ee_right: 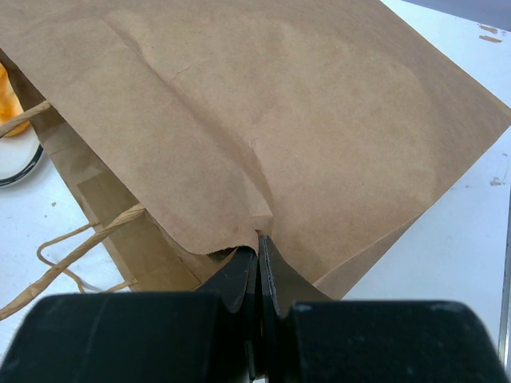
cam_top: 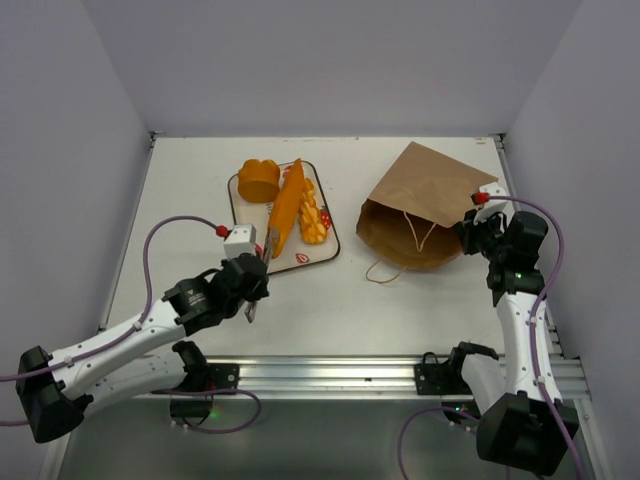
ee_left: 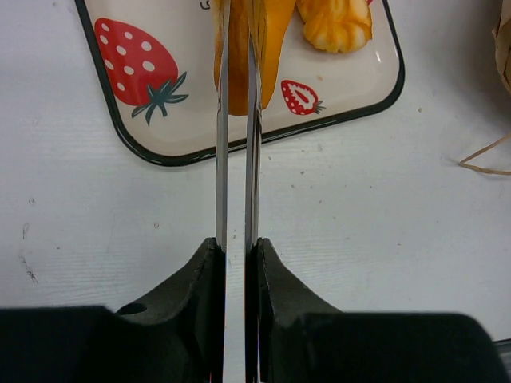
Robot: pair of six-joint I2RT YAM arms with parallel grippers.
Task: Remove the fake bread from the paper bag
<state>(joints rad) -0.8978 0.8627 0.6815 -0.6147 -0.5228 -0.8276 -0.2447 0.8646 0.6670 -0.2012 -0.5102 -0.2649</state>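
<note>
My left gripper [cam_top: 252, 290] [ee_left: 236, 247] is shut on silver metal tongs [ee_left: 222, 159], whose two blades run forward and close on the near end of a long orange baguette [cam_top: 285, 210] [ee_left: 271, 48]. The baguette lies slanted over the strawberry tray [cam_top: 300, 262] [ee_left: 200, 120]. A round bun [cam_top: 258, 180] and a braided loaf [cam_top: 314, 222] [ee_left: 335, 24] also rest on the tray. The brown paper bag [cam_top: 425, 205] [ee_right: 263, 104] lies on its side at the right, mouth toward the tray. My right gripper [cam_top: 470, 232] [ee_right: 258, 247] is shut on the bag's upper edge. The bag's inside is partly visible.
The bag's twisted paper handles [cam_top: 385, 270] [ee_right: 72, 255] trail on the white table toward the near side. Grey walls close the table in at the left, back and right. An aluminium rail [cam_top: 330, 375] runs along the near edge.
</note>
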